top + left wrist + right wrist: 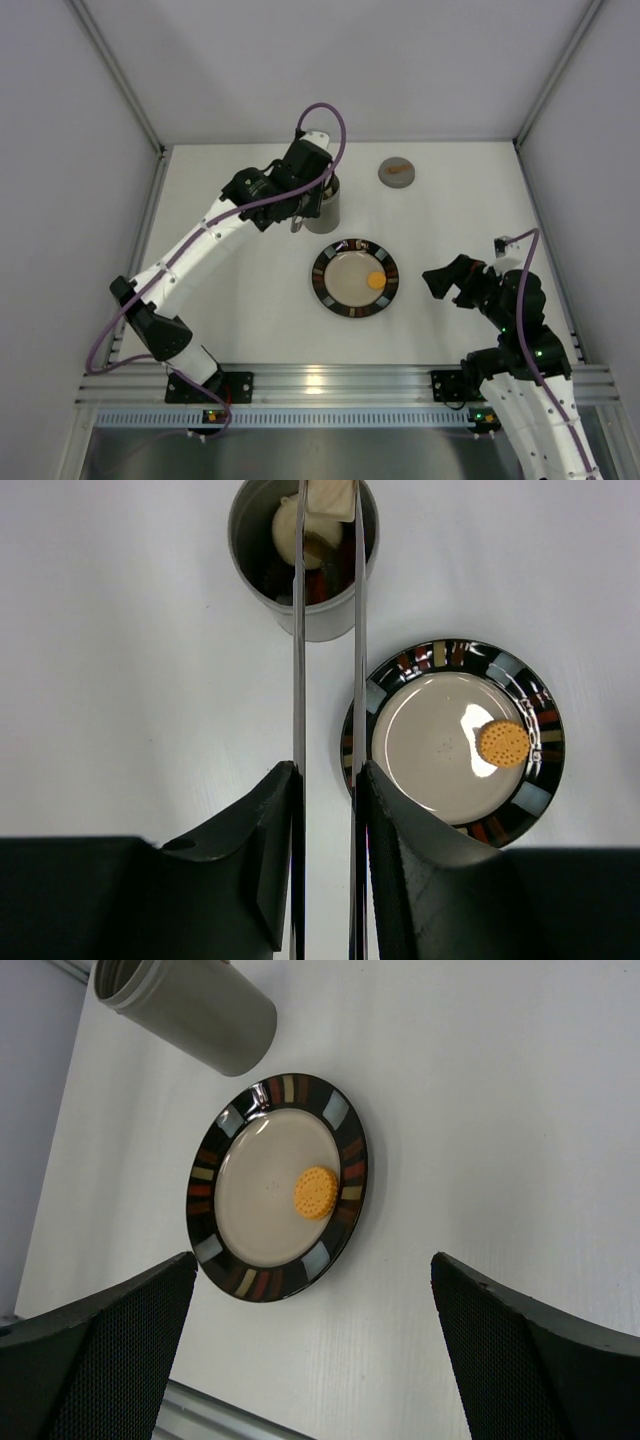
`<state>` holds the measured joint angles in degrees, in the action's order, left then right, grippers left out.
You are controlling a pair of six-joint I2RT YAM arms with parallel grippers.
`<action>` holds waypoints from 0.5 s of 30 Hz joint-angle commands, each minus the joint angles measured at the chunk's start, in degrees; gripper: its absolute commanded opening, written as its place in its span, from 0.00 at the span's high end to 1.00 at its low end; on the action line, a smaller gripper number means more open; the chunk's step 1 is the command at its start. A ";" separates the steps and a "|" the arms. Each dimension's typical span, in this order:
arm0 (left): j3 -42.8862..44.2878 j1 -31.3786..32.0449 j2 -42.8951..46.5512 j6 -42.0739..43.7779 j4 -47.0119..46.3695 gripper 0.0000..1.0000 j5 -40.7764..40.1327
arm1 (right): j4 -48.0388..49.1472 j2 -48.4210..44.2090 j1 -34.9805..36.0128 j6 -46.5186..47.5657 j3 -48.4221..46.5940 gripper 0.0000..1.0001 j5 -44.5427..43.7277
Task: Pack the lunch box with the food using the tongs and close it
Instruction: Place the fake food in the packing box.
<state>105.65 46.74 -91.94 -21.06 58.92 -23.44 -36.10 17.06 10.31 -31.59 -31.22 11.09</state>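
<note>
L gripper (327, 785) squeezes slim, springy tongs (299, 630), cream bit (330, 495) at tips over box (245, 550). R gripper (312, 1270) gapes, empty. Cracker (502, 743) looks light, brittle: nip edges gently.

The desk (250, 310) is white, the lunch box (200, 1015) grey, the tongs (299, 680) silver; the plate (201, 1200) has a cream centre and black rim blocked red, brown, cream and pale blue; the food (316, 1192) is dotted orange
</note>
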 commanded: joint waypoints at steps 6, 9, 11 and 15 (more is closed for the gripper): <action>1.85 -3.23 -1.92 1.28 -1.08 0.63 0.15 | 0.06 0.70 -0.64 1.01 -2.62 0.00 -0.72; 0.97 -3.50 -2.10 1.37 -1.52 0.62 0.15 | -0.11 0.52 -0.64 1.01 -2.44 0.01 -0.81; 0.53 -3.59 -2.01 1.46 -1.61 0.60 -0.02 | -0.11 0.43 -0.64 0.92 -2.35 0.00 -0.81; 0.17 -3.85 -1.58 1.63 -1.61 0.59 -0.11 | -0.03 0.26 -0.64 0.92 -1.91 0.00 -0.64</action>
<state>105.62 43.24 -94.45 -20.36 58.85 -23.20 -36.32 17.34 10.31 -31.46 -31.22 10.70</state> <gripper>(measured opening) 0.415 0.993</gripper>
